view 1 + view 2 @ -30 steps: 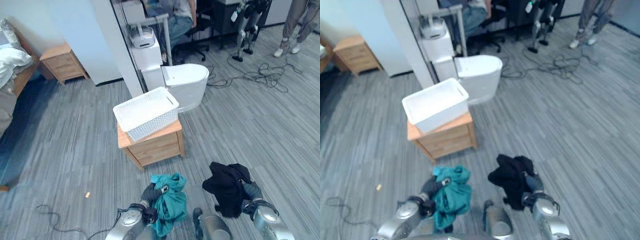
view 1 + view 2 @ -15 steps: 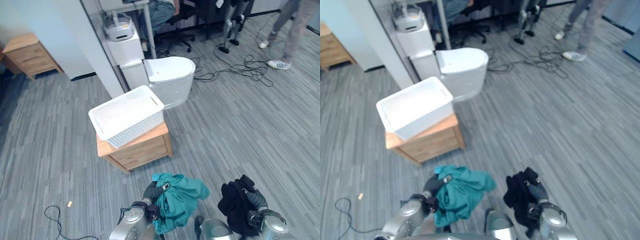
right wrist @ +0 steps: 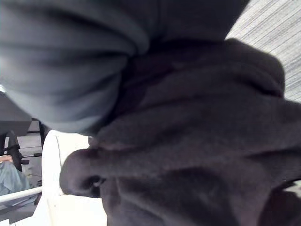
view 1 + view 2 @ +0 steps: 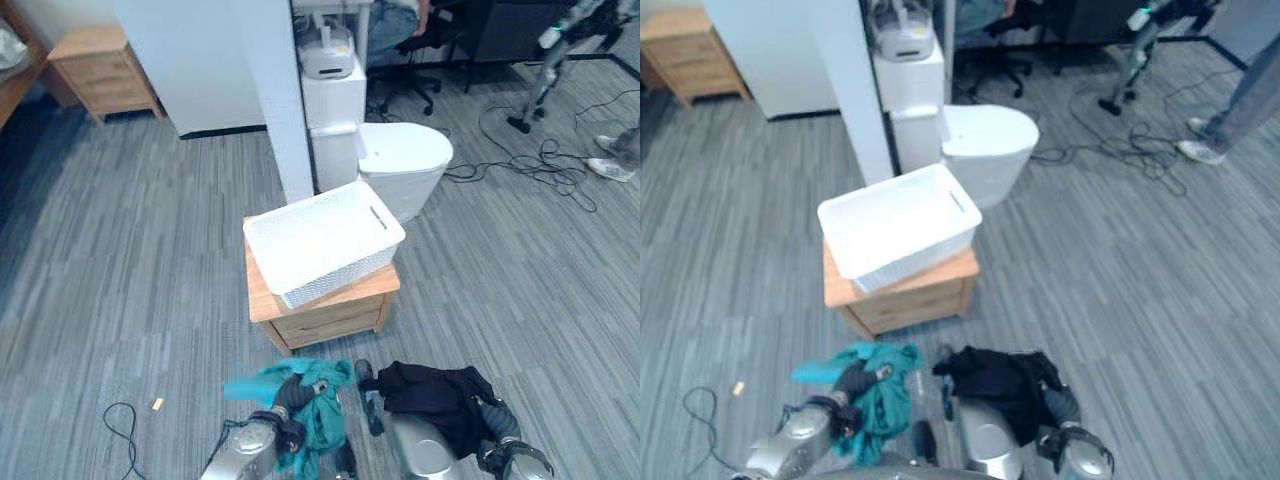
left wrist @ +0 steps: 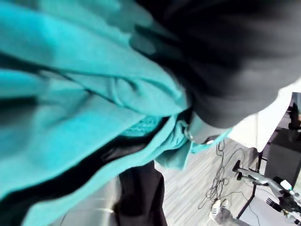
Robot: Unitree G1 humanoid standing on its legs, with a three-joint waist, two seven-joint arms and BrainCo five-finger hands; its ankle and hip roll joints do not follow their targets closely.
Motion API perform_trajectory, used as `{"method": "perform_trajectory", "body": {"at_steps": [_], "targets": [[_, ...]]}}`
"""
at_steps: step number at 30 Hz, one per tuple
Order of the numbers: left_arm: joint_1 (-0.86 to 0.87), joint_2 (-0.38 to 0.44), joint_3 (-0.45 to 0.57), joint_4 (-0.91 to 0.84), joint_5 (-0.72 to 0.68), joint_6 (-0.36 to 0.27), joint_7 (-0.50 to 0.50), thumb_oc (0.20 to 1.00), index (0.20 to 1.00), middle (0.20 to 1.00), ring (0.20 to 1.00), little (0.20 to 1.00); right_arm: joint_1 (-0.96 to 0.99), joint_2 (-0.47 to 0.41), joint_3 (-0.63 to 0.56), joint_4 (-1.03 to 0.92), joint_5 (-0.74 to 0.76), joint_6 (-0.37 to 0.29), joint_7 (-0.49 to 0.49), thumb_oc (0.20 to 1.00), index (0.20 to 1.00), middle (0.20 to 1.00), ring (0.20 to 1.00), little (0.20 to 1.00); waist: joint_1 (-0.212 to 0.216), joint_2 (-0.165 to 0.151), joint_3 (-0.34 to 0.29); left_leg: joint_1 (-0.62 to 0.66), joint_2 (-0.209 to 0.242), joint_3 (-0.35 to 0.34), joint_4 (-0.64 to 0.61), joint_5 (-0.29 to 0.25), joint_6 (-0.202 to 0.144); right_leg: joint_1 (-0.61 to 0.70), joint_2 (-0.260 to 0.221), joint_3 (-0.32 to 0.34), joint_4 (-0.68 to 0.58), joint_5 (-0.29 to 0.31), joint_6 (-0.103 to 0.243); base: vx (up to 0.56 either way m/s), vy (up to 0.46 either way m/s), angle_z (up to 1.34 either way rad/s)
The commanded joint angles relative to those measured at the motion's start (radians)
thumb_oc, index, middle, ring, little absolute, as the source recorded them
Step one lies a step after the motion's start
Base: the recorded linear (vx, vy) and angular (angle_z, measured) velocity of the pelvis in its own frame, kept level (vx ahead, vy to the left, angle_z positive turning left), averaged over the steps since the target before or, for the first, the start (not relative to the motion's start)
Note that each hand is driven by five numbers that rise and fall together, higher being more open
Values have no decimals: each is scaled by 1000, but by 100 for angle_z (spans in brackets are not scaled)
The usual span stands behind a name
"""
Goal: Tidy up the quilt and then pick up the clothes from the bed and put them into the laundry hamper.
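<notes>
Already both garments are off the bed and in hand, so what remains, by my reading, is the drop into the hamper. At the bottom of the left eye view, left of centre, the left hand [image 4: 290, 398] has its dark-covered fingers curled into a bunched teal garment [image 4: 318, 410], which hangs in folds around it. Lower right in the same view, the right hand [image 4: 487, 420] is at the right side of a black garment [image 4: 432, 392]; it appears to be clutching the cloth, though its fingers are too hidden for me to tell.

The white laundry hamper [image 4: 322, 240], an open perforated basket, sits empty on a small wooden nightstand [image 4: 325, 310] at the centre of the frame, just above both bundles. A white toilet [image 4: 405, 165] stands behind it, toward upper right. Whether the quilt was tidied cannot be judged. Neither piece is over the hamper's rim yet.
</notes>
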Motion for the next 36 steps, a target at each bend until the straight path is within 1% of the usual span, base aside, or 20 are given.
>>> {"method": "perform_trajectory", "body": {"at_steps": [1,2,3,4,5,6,8,9,10,11,12,15,18,21,26,27,31,32,34,36], "targets": [[2,-7,30,-124,-1,-77,39,200,200,200,200,200,-63,-28,4,-42,6,-80,3,200,200,200,200,200,-37,29,-15,3,138,83,97,-32,-59,162,-24,-11,-89,94,42,224,-24,58],[3,-8,33,-129,-16,-77,58,200,200,200,200,200,-72,-36,4,-40,3,-81,-6,200,200,200,200,200,-36,26,-23,-27,148,95,198,-2,-73,187,-27,-8,-107,93,26,197,-34,49],[3,-10,36,-133,-29,-78,76,200,200,200,200,200,-81,-44,3,-39,-1,-84,-7,200,200,200,200,200,-33,23,-28,-58,154,91,264,11,-81,204,-25,0,-119,92,15,205,-38,43],[4,-13,41,-141,-42,-82,100,200,200,200,200,200,-92,-53,3,-36,-3,-85,-8,200,200,200,200,200,-23,19,-28,-100,159,75,342,28,-89,234,-21,11,-130,85,2,167,-24,23],[9,-16,58,-149,-67,-86,132,200,200,200,200,200,-109,-58,8,-35,-15,-83,-6,200,200,200,200,200,0,6,-33,-184,157,54,411,65,-97,271,-25,24,-146,77,-12,143,10,6],[15,-21,72,-150,-73,-88,144,200,200,200,200,200,-117,-61,10,-37,-20,-80,-4,200,200,200,200,200,7,2,-35,-204,169,53,407,63,-97,289,-25,32,-151,68,-13,135,72,-33],[32,-26,102,-153,-81,-100,148,200,200,200,200,200,-119,-66,9,-50,-32,-78,-7,200,200,200,200,200,6,6,-43,-183,214,63,308,58,-102,308,-20,56,-169,54,-6,132,168,-49],[51,-26,121,-164,-85,-117,149,200,200,200,200,200,-117,-70,5,-65,-51,-80,-13,200,200,200,200,200,6,13,-51,-162,236,61,217,75,-111,312,-17,68,-183,50,4,141,209,-23],[62,-22,130,-176,-83,-122,151,200,200,200,200,200,-117,-73,2,-71,-58,-85,-22,200,200,200,200,200,14,16,-49,-179,250,42,190,113,-123,321,-12,76,-190,48,6,147,215,-15],[69,-17,143,-192,-77,-116,155,200,200,200,200,200,-127,-76,-2,-72,-60,-92,-38,200,200,200,200,200,25,15,-47,-181,250,20,162,117,-124,332,-16,84,-196,48,10,113,153,-21],[68,-14,154,-198,-68,-106,158,200,200,200,200,200,-139,-78,-8,-68,-51,-93,-48,200,200,200,200,200,30,15,-49,-162,247,18,131,96,-117,335,-24,84,-198,49,16,111,133,-30],[60,-3,179,-218,-57,-85,161,200,200,200,200,200,-149,-80,-46,-82,-43,-96,-92,200,200,200,200,200,28,21,-63,-103,254,39,34,93,-118,335,-41,61,-218,66,32,104,112,-32],[62,4,202,-236,-61,-55,175,200,200,200,200,200,-150,-73,-78,-98,-65,-102,-130,200,200,200,200,200,27,31,-74,-51,244,59,-38,98,-112,331,-46,51,-233,82,46,68,105,16],[87,3,209,-235,-57,-44,141,200,200,200,200,200,-130,-73,-119,-163,-99,-144,-166,200,200,200,200,200,30,33,-80,-30,228,67,-72,96,-105,337,-45,42,-246,87,51,29,109,9],[97,-1,198,-237,-49,-47,125,200,200,200,200,200,-133,-89,-151,-230,-124,-160,-160,200,200,200,200,200,29,29,-87,-24,219,71,-75,88,-100,343,-44,47,-253,88,55,12,45,4],[91,-2,181,-259,-49,-30,137,200,200,200,200,200,-173,-126,-190,-338,-162,-131,-129,200,200,200,200,200,36,21,-91,-21,216,73,-76,80,-96,351,-48,42,-261,87,58,4,55,-5],[70,-3,165,-250,-58,-22,145,200,200,200,200,200,-256,-184,-220,-425,-210,-97,-85,200,200,200,200,200,48,14,-95,-20,213,69,-79,73,-95,354,-49,42,-270,88,61,-16,58,-6],[58,-5,158,-235,-60,-27,141,200,200,200,200,200,-300,-215,-225,-455,-202,-66,-77,200,200,200,200,200,55,11,-96,-22,211,68,-80,72,-96,355,-51,39,-275,90,64,-41,78,-7],[45,-6,150,-217,-62,-35,133,200,200,200,200,200,-353,-253,-226,-477,-204,-42,-63,200,200,200,200,200,66,7,-98,-25,210,65,-80,69,-97,356,-52,35,-280,92,66,-39,53,-7],[28,-4,134,-191,-63,-47,119,200,200,200,200,200,-448,-313,-224,-505,-198,17,-56,200,200,200,200,200,89,0,-99,-29,208,59,-80,65,-99,361,-54,29,-288,94,67,-47,48,-3]]}}
